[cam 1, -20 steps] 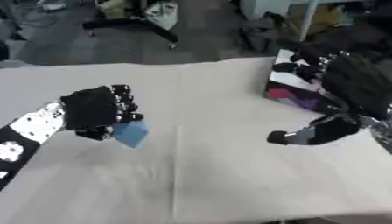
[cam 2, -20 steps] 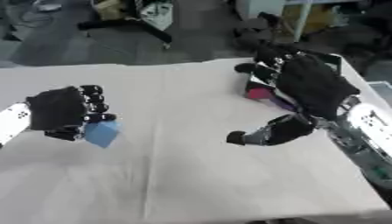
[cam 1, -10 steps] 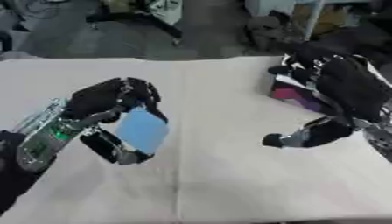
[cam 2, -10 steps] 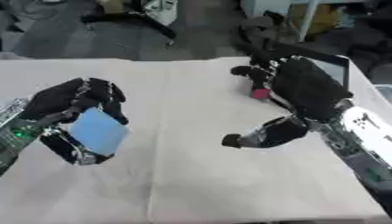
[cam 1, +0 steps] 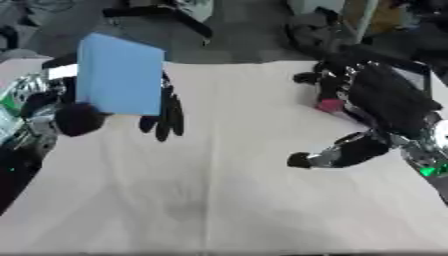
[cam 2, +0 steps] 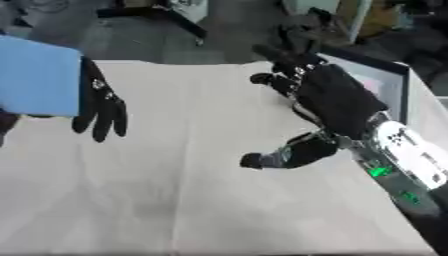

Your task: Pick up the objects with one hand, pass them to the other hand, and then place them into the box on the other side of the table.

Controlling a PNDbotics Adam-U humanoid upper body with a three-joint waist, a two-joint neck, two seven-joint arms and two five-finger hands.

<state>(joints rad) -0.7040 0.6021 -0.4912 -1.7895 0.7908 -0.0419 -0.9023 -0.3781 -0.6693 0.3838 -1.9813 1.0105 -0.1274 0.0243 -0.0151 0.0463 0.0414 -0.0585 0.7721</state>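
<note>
Between my two hands the table (cam 1: 210, 180) lies bare, so I have a wide lane across the middle. On my right, the box (cam 2: 385, 82) stands at the table's far edge, partly hidden behind my right hand (cam 2: 337, 102).

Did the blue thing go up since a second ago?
Yes. The left hand has lifted the blue block from low over the table to high above it.
</note>
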